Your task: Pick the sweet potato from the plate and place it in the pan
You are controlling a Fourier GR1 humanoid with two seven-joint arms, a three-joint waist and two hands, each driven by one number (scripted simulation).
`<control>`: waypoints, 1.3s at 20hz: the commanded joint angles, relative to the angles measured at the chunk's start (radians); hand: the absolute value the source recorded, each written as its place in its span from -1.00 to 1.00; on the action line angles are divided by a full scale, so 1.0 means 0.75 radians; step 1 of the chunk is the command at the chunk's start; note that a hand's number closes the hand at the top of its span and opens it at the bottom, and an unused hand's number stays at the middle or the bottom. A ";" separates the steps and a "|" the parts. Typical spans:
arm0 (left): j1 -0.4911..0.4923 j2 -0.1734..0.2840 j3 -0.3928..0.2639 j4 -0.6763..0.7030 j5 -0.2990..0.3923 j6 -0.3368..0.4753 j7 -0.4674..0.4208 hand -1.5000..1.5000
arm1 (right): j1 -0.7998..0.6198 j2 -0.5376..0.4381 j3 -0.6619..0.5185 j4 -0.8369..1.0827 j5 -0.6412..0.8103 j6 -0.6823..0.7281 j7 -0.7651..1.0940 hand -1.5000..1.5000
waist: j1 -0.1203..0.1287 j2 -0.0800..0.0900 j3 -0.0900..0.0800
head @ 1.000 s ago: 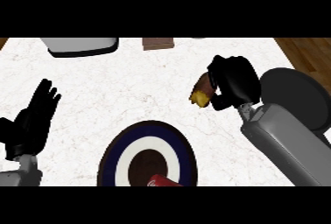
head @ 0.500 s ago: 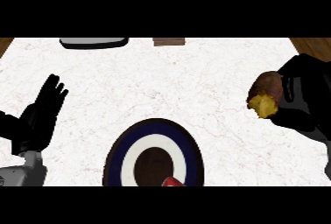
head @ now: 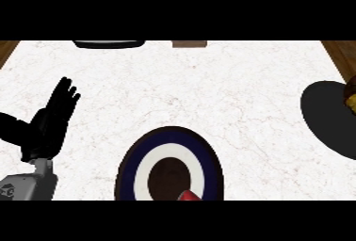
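**White marble counter, sweet potato at the right edge**

The white marble counter (head: 181,94) runs to wooden borders. My left hand (head: 49,124) rests at the left, fingers straight and spread. The ringed plate (head: 139,164) sits near me. At the far right, over the dark pan (head: 327,117), shows the brown-yellow, knobbly sweet potato (head: 350,96).

The plate (head: 170,162) lies on the table (head: 195,89) at lower centre. The pan (head: 330,117) sits at the right edge, with the sweet potato (head: 350,96) over its upper right. The left robot hand (head: 49,124) rests at the left.
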 commanded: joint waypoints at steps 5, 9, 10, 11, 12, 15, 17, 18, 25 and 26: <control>0.000 -0.004 0.016 -0.062 0.019 -0.046 0.048 0.00 | -0.083 0.021 -0.188 0.576 -0.058 -0.155 -0.474 1.00 | 0.035 0.005 0.000; -0.089 -0.014 0.003 0.001 -0.007 -0.034 0.062 0.00 | -0.145 0.027 -0.220 0.945 -0.084 -0.250 -0.812 1.00 | 0.046 0.013 0.002; -0.067 -0.052 0.009 0.068 -0.027 -0.021 -0.023 0.00 | -0.193 0.029 -0.201 0.986 -0.095 -0.206 -0.831 1.00 | 0.041 0.011 0.000; -0.098 -0.012 0.047 0.089 0.021 -0.075 -0.010 0.00 | -0.234 0.001 -0.243 1.099 -0.122 -0.218 -0.932 1.00 | 0.047 0.014 0.001; -0.010 -0.009 0.009 -0.075 0.007 -0.059 0.062 0.00 | -0.265 0.063 -0.186 1.117 -0.088 -0.219 -0.893 1.00 | 0.056 0.008 0.001; -0.027 -0.002 0.060 0.010 0.024 -0.085 0.009 0.00 | -0.260 0.125 -0.189 1.329 -0.016 -0.390 -1.067 1.00 | 0.051 0.012 0.001; -0.065 -0.097 -0.037 0.015 -0.064 -0.009 0.014 0.00 | -0.373 0.079 -0.190 1.497 0.014 -0.360 -1.110 1.00 | 0.044 0.010 0.001; -0.055 -0.048 0.007 -0.013 -0.048 -0.015 0.059 0.00 | -0.349 0.087 -0.178 1.542 0.059 -0.418 -1.116 1.00 | 0.048 0.011 0.001; -0.038 -0.055 -0.001 -0.051 -0.055 -0.023 0.059 0.00 | -0.545 0.081 -0.249 1.897 -0.004 -0.218 -0.979 -1.00 | 0.073 0.016 0.003; -0.087 -0.055 0.011 -0.004 -0.027 -0.048 0.072 0.00 | -0.534 0.048 -0.271 1.950 -0.021 -0.199 -1.076 -1.00 | 0.061 0.018 0.003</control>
